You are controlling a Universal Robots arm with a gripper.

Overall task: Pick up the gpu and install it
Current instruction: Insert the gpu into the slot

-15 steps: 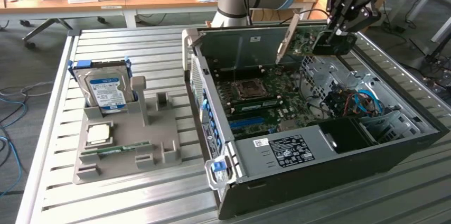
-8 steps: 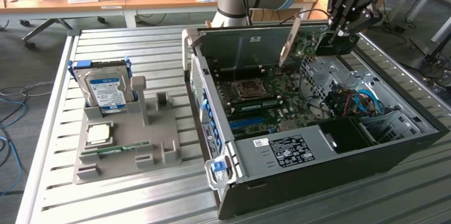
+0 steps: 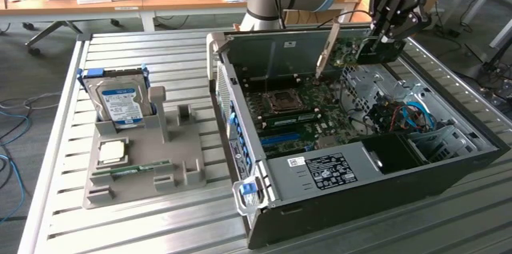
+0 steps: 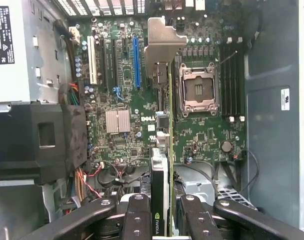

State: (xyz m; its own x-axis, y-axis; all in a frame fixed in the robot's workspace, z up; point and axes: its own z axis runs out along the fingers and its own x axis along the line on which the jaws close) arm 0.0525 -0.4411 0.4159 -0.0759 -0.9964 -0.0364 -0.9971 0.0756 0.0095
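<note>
The gpu hangs in the air above the open computer case, over the motherboard's far end. It is a green board with a dark face, and its long silver bracket points down toward the board. My gripper is shut on the card's end opposite the bracket. The wrist view has the gpu edge-on between my black fingers, with its bracket at the far end. The card hovers over the motherboard between the blue expansion slot and the CPU socket.
On the exterior view's left a grey holder tray carries a silver hard drive, a CPU chip and a RAM stick. Inside the case lie a power supply and cables. Desks stand behind.
</note>
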